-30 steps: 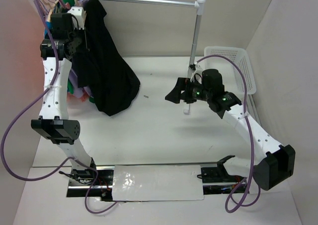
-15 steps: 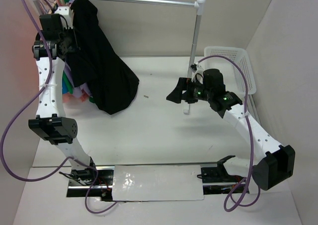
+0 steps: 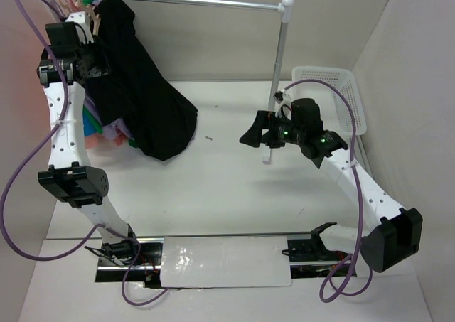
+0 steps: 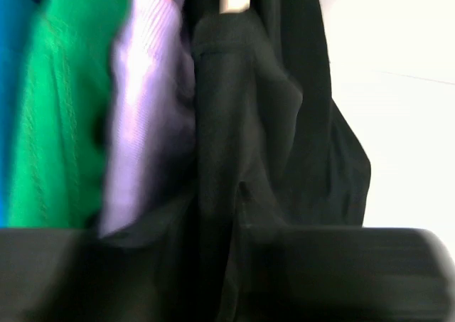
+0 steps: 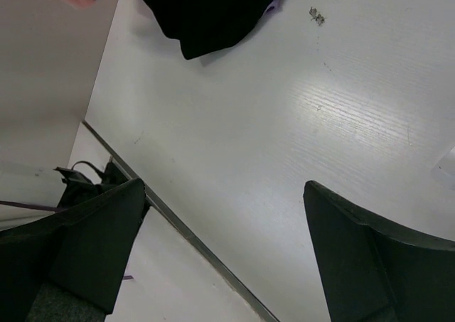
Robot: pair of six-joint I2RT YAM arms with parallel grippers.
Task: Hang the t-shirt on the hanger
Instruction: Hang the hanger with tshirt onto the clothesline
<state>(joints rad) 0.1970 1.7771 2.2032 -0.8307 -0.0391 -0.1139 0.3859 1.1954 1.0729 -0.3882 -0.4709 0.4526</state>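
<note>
The left arm [image 3: 65,133] and the right arm [image 3: 359,187] are made of white links, with black blocks at the joints. Rows of small dark dots are seen on the white links of the left arm. A thin purple cable [image 3: 320,82] is looped along each arm. Small green lights [image 3: 284,131] are lit on the black wrist of the right arm. The fingers [image 5: 92,244] of the right gripper [image 5: 224,194] are black, wide and flat. The arms are fixed to a dark rail [image 3: 313,249] with a shiny pale plate [image 3: 226,261].

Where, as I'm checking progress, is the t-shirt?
In the top view the t-shirt hangs at the left end of the rail, beside the left gripper; in the left wrist view a lilac top hangs left of it.
</note>
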